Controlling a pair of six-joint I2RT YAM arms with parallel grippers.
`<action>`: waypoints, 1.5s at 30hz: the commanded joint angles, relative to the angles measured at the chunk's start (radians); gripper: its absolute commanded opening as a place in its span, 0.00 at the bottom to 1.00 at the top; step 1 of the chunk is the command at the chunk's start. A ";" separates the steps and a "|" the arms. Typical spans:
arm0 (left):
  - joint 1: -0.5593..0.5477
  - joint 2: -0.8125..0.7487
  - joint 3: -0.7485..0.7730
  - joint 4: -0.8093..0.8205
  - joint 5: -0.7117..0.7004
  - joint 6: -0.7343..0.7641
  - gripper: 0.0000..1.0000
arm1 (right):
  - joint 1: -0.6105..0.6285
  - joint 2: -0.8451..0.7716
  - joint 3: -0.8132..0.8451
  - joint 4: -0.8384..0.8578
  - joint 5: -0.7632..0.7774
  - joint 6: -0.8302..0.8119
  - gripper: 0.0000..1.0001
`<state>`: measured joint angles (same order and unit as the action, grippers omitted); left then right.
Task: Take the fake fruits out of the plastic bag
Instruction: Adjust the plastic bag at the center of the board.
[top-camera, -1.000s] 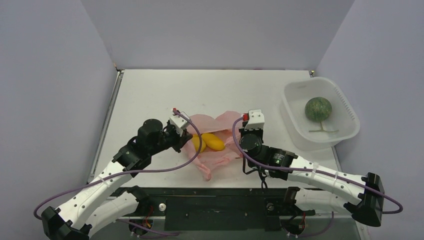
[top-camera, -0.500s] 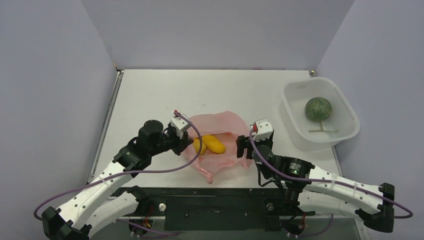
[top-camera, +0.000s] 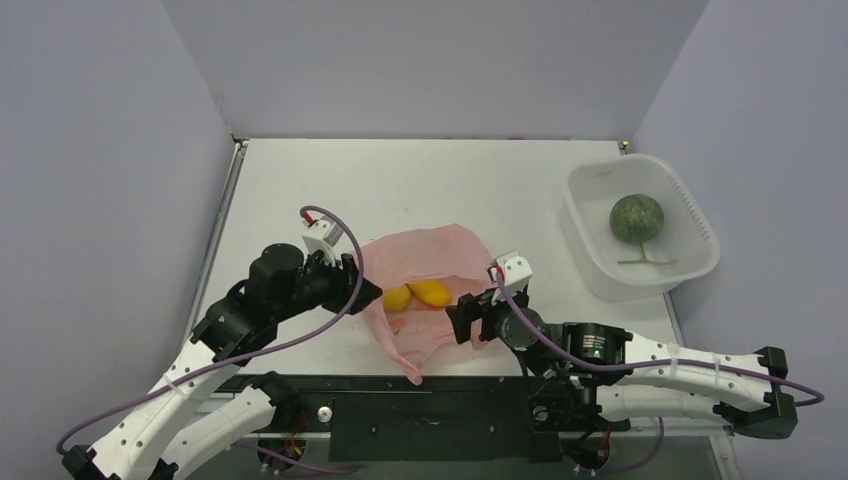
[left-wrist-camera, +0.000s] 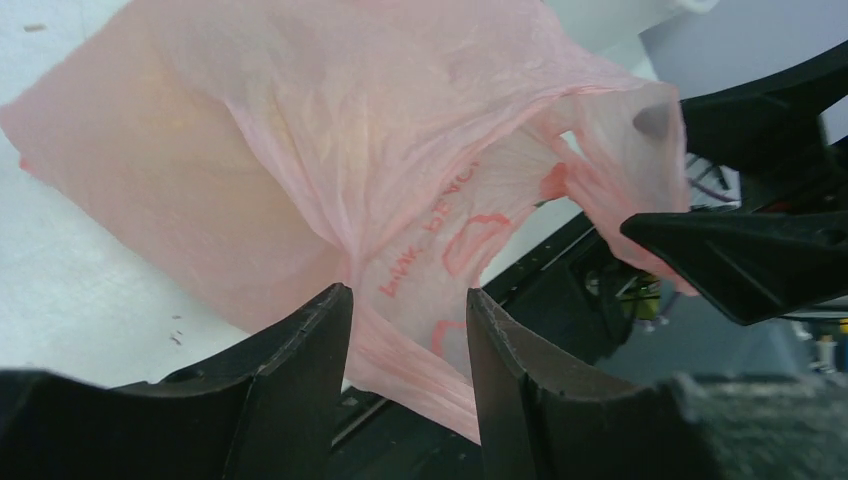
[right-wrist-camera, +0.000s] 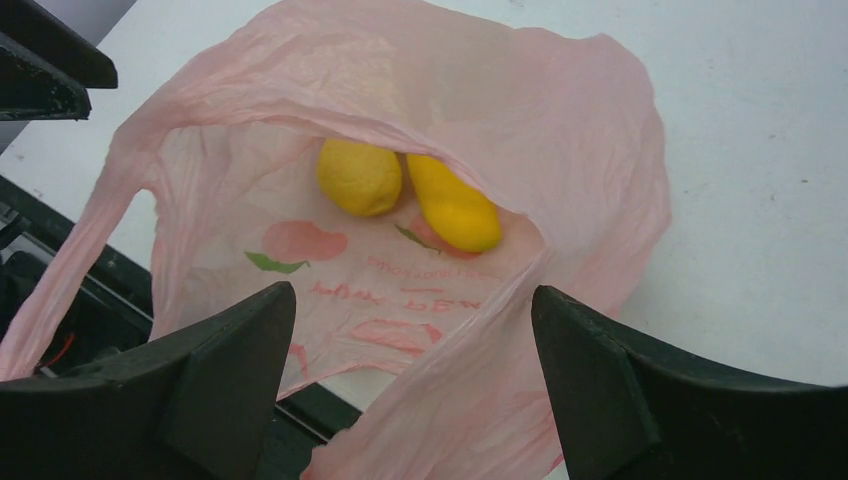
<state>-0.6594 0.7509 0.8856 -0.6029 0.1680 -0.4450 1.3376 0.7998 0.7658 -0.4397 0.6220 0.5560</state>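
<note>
The pink plastic bag (top-camera: 425, 258) lies slumped on the table, its mouth gaping toward the near edge. Two yellow fake fruits rest inside: a round lemon (right-wrist-camera: 360, 177) and a longer one (right-wrist-camera: 455, 205), seen from above as the lemon (top-camera: 398, 297) and its neighbour (top-camera: 431, 292). My left gripper (left-wrist-camera: 405, 295) is open at the bag's left side, with a loose fold of the bag (left-wrist-camera: 380, 170) hanging between its fingers. My right gripper (right-wrist-camera: 412, 295) is open wide at the bag's mouth, and a bag handle (right-wrist-camera: 470, 350) runs slack between its fingers. From above, the left gripper (top-camera: 362, 290) and right gripper (top-camera: 462, 318) flank the bag.
A white tub (top-camera: 690, 215) stands at the right with a round green fruit (top-camera: 636, 217) in it. The table's near edge and a black rail (top-camera: 440, 400) lie just below the bag. Grey walls enclose the table on three sides.
Both grippers have opened and let go of the bag. Both arms have drawn back, the left to the left and the right toward the near edge. The bag has sagged down.
</note>
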 joint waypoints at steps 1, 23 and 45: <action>-0.009 -0.083 -0.064 -0.023 0.032 -0.338 0.44 | 0.057 0.035 0.081 0.035 0.022 0.026 0.84; -0.195 -0.017 0.000 -0.312 -0.157 -0.298 0.54 | 0.286 0.144 0.184 -0.079 0.255 0.030 0.84; -0.197 -0.065 -0.131 -0.170 0.054 -0.362 0.43 | 0.276 0.252 0.054 0.288 0.067 0.136 0.79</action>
<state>-0.8501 0.6552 0.7139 -0.8062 0.2035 -0.8825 1.6360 1.0523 0.8669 -0.2546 0.7116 0.6350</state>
